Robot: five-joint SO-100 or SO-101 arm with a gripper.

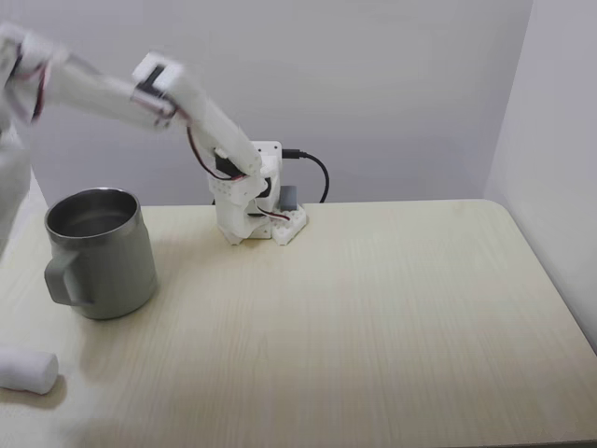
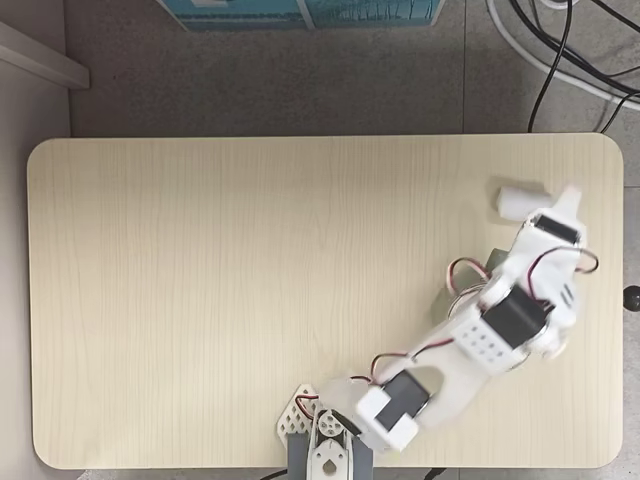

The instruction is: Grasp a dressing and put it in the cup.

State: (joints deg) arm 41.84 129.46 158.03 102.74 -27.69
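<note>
One dressing: white roll [image 1: 26, 370] lying on its side at the table's [image 1: 373, 317] front-left corner in a fixed view, near the cup, not touching
Cup: green mug [image 1: 103, 252], upright, handle toward the dressing
Arm: white [image 1: 201, 117], blurred, reaching left above the cup
Gripper: [image 2: 562, 205] just beside the dressing [image 2: 522, 199] from above; opening cannot be told

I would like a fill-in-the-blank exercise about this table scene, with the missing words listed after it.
1. The dressing lies on the ____, outside the cup.
2. The cup stands ____, its opening facing up.
3. In a fixed view, the cup's handle points toward the picture's ____ edge.
4. The dressing's colour is ____.

Missing words: table; upright; left; white
</note>
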